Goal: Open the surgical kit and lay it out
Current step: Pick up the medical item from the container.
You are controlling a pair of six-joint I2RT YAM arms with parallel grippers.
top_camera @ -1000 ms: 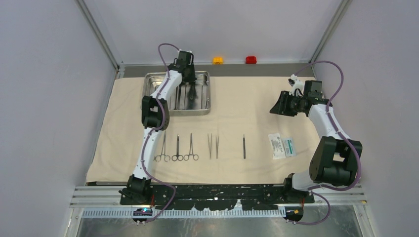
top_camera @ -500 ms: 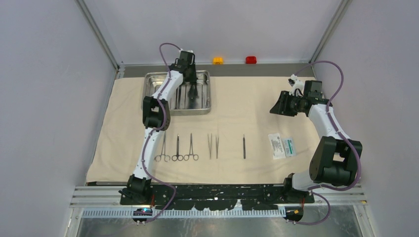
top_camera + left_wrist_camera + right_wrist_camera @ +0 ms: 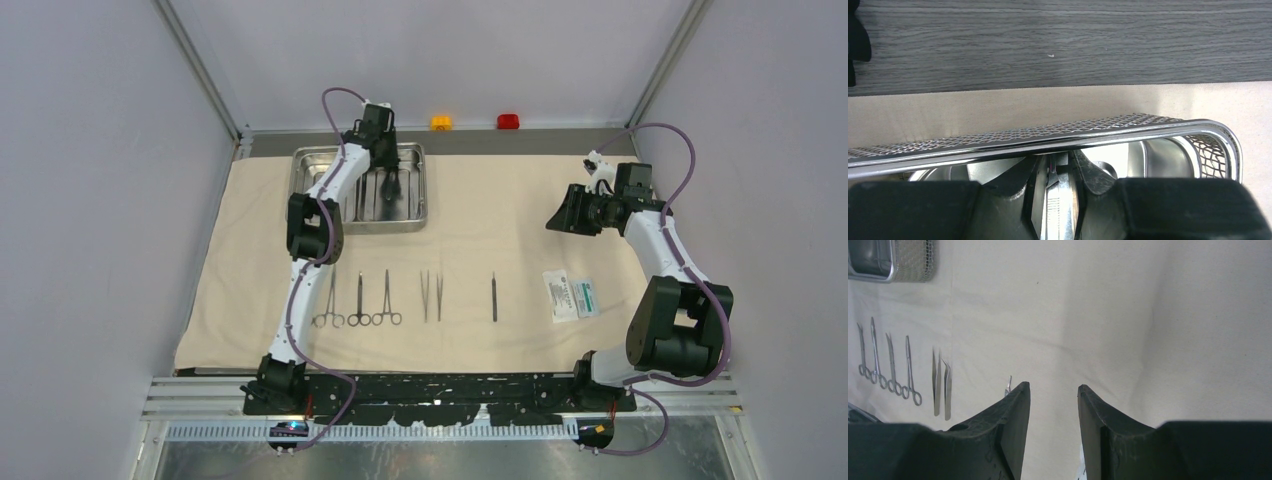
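I judged step: fetching tool from tray [image 3: 421,190]. Left gripper [image 3: 1054,160] sat in tray's right half, fingers slightly apart around steel tool [image 3: 1060,205]; couldn't tell if clamped. Right gripper [image 3: 1054,387] hung apart, empty, over cloth [image 3: 1148,315]. Next needed: firm pinch, straight lift, placement beside forceps [image 3: 360,300].

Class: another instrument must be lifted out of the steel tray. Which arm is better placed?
Left. The left gripper sits in the steel tray, fingers either side of a metal tool. The right gripper hangs open and empty over the cloth, far from it.
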